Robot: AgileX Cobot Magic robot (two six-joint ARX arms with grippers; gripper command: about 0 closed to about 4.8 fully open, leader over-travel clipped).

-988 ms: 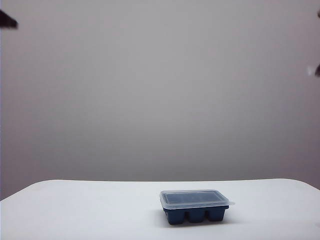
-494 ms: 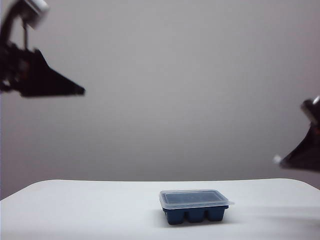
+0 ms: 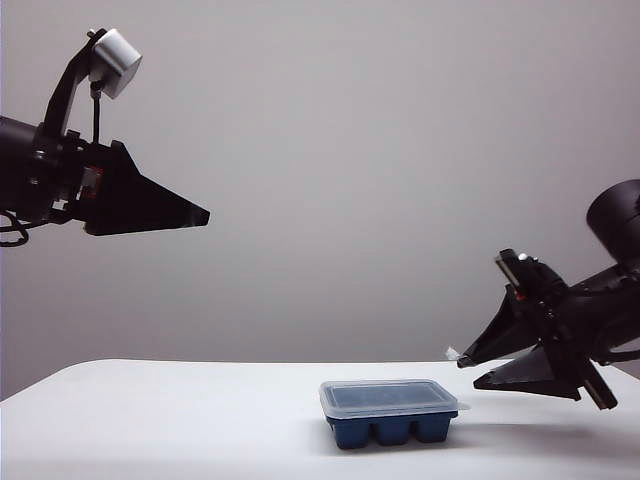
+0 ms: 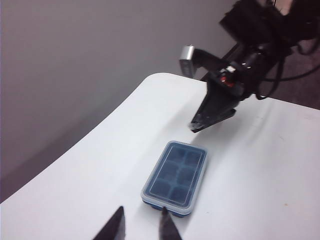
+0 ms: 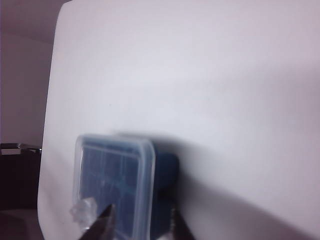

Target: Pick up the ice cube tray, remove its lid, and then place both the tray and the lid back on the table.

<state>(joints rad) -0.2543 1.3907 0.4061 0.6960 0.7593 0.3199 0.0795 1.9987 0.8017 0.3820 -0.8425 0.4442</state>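
Exterior view shows one ice cube tray [image 3: 392,429] on the table [image 3: 170,420], right of centre and near the front edge, its long axis running left to right across the scene. One lid [image 3: 388,398] sits closed on top of it, a small tab jutting out at its right end. Three cells show along the near side, and the left wrist view lets six be counted through the frosted cover, two rows of three.

Two grippers are in sight. Left gripper [image 3: 200,214] hangs high at the far left, well apart from the tray and above it, its tip aimed rightward; in its own camera the fingertips [image 4: 116,220] stand slightly apart with nothing between them. Right gripper [image 3: 468,370] is low, just right of the tray's short right end and a little above the lid, aimed leftward at it, its jaws spread and empty, not touching the tray.
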